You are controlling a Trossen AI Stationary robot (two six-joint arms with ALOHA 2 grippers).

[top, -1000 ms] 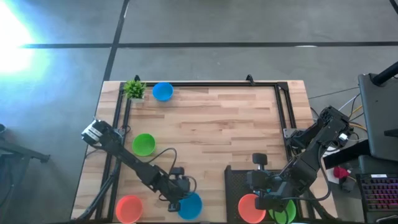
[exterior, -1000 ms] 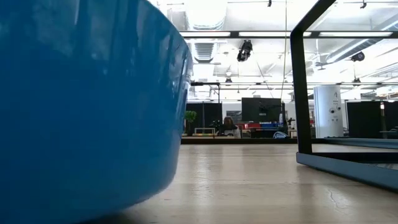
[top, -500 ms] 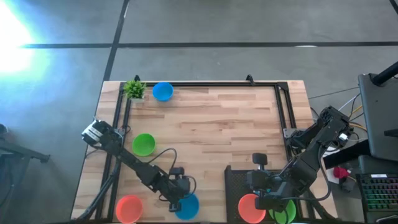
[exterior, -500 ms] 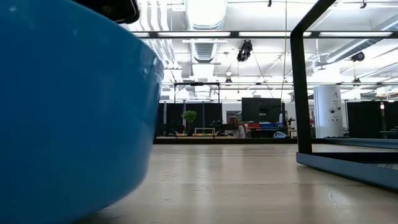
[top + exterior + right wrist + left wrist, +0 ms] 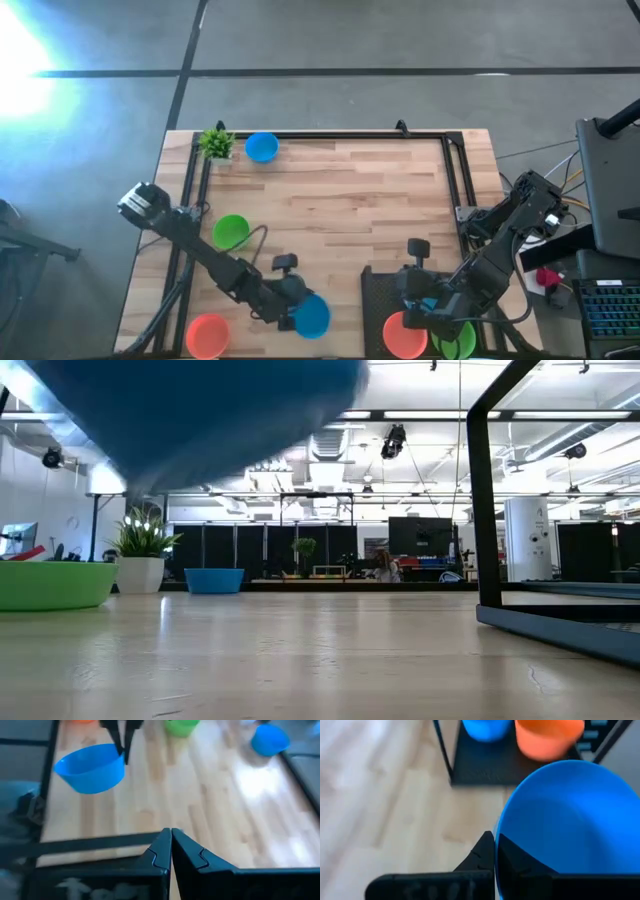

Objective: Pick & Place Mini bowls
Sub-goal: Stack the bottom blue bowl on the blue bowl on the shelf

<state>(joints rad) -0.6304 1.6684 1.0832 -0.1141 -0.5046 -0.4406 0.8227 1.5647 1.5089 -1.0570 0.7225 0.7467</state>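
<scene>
1 blue bowl (image 5: 312, 316) is pinched by its rim in the left gripper (image 5: 291, 318), up off the wooden table (image 5: 350, 190) near its front edge. The right gripper (image 5: 425, 318), clenched on nothing, waits over the black tray (image 5: 378, 290).

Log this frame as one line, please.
left hand: shut on blue bowl rim, bowl lifted off table | right hand: shut, empty, over black tray

The pale butcher-block wooden table (image 5: 350, 190) looks smooth and satin; the round blue plastic mini bowl (image 5: 312, 316) looks glossy.
</scene>
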